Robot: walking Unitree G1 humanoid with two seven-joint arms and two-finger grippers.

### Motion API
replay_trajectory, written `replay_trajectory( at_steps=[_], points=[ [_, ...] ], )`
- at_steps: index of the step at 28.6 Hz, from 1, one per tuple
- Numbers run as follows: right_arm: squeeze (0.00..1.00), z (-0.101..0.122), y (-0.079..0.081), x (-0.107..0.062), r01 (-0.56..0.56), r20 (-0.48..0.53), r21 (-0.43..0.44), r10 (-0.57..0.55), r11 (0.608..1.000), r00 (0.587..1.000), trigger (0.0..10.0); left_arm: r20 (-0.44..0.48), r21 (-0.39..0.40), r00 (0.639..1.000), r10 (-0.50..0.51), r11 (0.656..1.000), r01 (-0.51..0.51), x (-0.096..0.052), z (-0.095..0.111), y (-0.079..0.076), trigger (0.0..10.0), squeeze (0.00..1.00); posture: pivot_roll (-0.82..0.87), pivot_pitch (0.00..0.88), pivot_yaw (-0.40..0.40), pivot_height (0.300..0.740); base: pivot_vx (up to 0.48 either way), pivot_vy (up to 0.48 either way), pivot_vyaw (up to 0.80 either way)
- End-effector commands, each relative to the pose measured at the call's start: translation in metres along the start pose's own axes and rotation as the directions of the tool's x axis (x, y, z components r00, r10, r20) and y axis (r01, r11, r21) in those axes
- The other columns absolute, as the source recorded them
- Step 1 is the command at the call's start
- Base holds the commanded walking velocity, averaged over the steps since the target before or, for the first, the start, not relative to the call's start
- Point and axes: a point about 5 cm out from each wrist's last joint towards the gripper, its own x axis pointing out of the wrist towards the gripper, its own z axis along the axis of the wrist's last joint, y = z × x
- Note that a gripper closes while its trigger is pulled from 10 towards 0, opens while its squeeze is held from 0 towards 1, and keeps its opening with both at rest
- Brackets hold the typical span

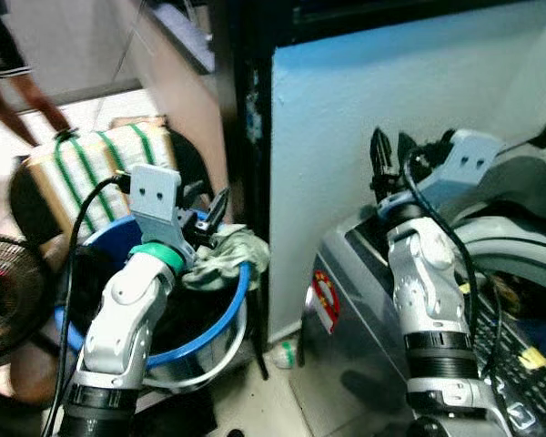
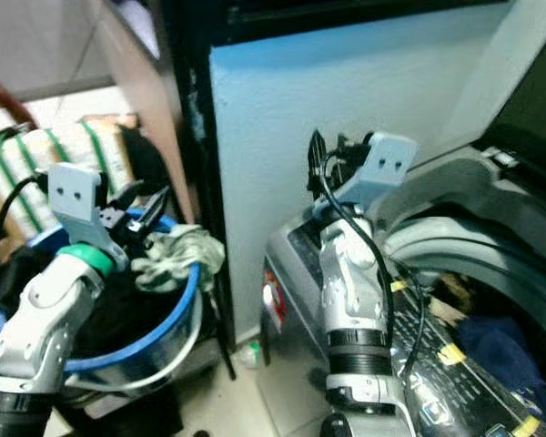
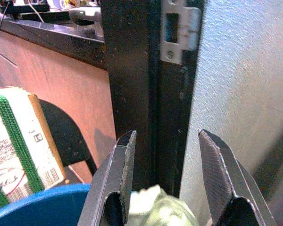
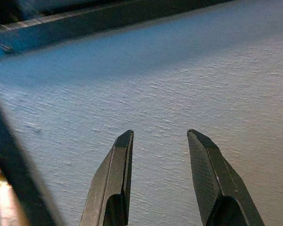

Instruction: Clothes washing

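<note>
Left hand [image 1: 214, 214], lower left, fingers parted over pale green cloth [image 1: 226, 255] draped on blue basket rim [image 1: 241, 296]: pickup pending. Right hand [image 1: 391, 150], centre right, spread empty above washer [image 2: 491, 300], staged for loading.

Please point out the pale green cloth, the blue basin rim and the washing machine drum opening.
pale green cloth [image 1: 226, 257]: left eye view, its bunched middle over the rim.
blue basin rim [image 1: 237, 305]: left eye view, right curve.
washing machine drum opening [image 2: 491, 341]: right eye view, dark clothes inside.
</note>
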Motion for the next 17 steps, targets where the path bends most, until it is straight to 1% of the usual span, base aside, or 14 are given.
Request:
replay_trajectory(
  at_steps=[1, 5, 7, 8, 9, 10, 11, 12, 13, 15, 16, 17],
  points=[
    [0.00, 0.002, -0.001, 0.000, -0.008, 0.016, 0.019, 0.007, 1.000, 1.000, 10.0, 0.003, -0.002, 1.000, -0.025, 1.000, 0.025, 0.000, 0.001, -0.003, 10.0, 0.00, 0.08, 0.017, 0.067, 0.740, 0.000, 0.000, 0.69],
    [0.00, 0.000, -0.001, -0.002, -0.036, 0.008, 0.022, 0.036, 0.999, 0.999, 10.0, 0.002, -0.005, 0.999, -0.038, 0.999, 0.038, 0.001, 0.001, -0.004, 10.0, 0.00, 0.08, 0.019, 0.067, 0.740, 0.000, 0.000, 0.69],
    [0.00, -0.008, 0.000, -0.007, -0.095, -0.016, 0.039, 0.095, 0.995, 0.995, 10.0, 0.000, -0.007, 0.999, -0.048, 0.999, 0.048, 0.001, 0.000, -0.004, 10.0, 0.00, 0.08, 0.019, 0.067, 0.740, 0.000, 0.000, 0.69],
    [0.00, -0.012, 0.000, -0.012, -0.133, -0.031, 0.063, 0.135, 0.989, 0.990, 10.0, -0.004, -0.006, 0.999, -0.053, 0.999, 0.053, 0.000, 0.000, -0.004, 10.0, 0.00, 0.09, 0.018, 0.069, 0.740, 0.000, 0.000, 0.69],
    [0.00, -0.012, 0.000, -0.012, -0.133, -0.031, 0.063, 0.135, 0.989, 0.990, 10.0, -0.004, -0.006, 0.999, -0.053, 0.999, 0.053, 0.000, 0.000, -0.004, 10.0, 0.00, 0.09, 0.018, 0.069, 0.740, 0.000, 0.000, 0.69],
    [0.00, -0.014, -0.001, -0.016, -0.158, -0.039, 0.081, 0.162, 0.984, 0.986, 10.0, -0.007, -0.004, 0.998, -0.057, 0.998, 0.057, 0.000, 0.000, -0.004, 10.0, 0.00, 0.09, 0.018, 0.069, 0.740, 0.000, 0.000, 0.69],
    [0.00, -0.015, -0.001, -0.020, -0.196, -0.039, 0.116, 0.202, 0.974, 0.979, 10.0, -0.009, -0.003, 0.998, -0.060, 0.998, 0.060, -0.001, 0.000, -0.003, 10.0, 0.00, 0.09, 0.018, 0.069, 0.740, 0.000, 0.000, 0.69],
    [0.00, -0.015, -0.001, -0.020, -0.196, -0.039, 0.116, 0.202, 0.974, 0.979, 10.0, -0.009, -0.003, 0.998, -0.060, 0.998, 0.060, -0.001, 0.000, -0.003, 10.0, 0.00, 0.09, 0.018, 0.069, 0.740, 0.000, 0.000, 0.69],
    [0.00, -0.014, 0.000, -0.024, -0.239, -0.035, 0.152, 0.247, 0.959, 0.968, 10.0, -0.010, -0.003, 0.998, -0.060, 0.998, 0.060, -0.002, 0.000, -0.002, 10.0, 0.00, 0.09, 0.018, 0.070, 0.740, 0.000, 0.000, 0.69],
    [0.00, -0.012, 0.002, -0.032, -0.311, -0.024, 0.197, 0.321, 0.930, 0.947, 10.0, -0.013, -0.001, 0.998, -0.059, 0.998, 0.059, -0.003, 0.000, 0.001, 10.0, 0.00, 0.09, 0.016, 0.072, 0.740, 0.000, 0.000, 0.68],
    [0.00, -0.012, 0.002, -0.032, -0.311, -0.024, 0.197, 0.321, 0.930, 0.947, 10.0, -0.013, -0.001, 0.998, -0.059, 0.998, 0.059, -0.003, 0.000, 0.001, 10.0, 0.00, 0.09, 0.016, 0.072, 0.740, 0.000, 0.000, 0.68],
    [0.00, -0.012, 0.003, -0.034, -0.339, -0.020, 0.210, 0.350, 0.917, 0.936, 10.0, -0.015, 0.000, 0.998, -0.060, 0.998, 0.060, -0.004, 0.000, 0.001, 10.0, 0.00, 0.09, 0.016, 0.072, 0.740, 0.000, 0.000, 0.69]
  ],
)
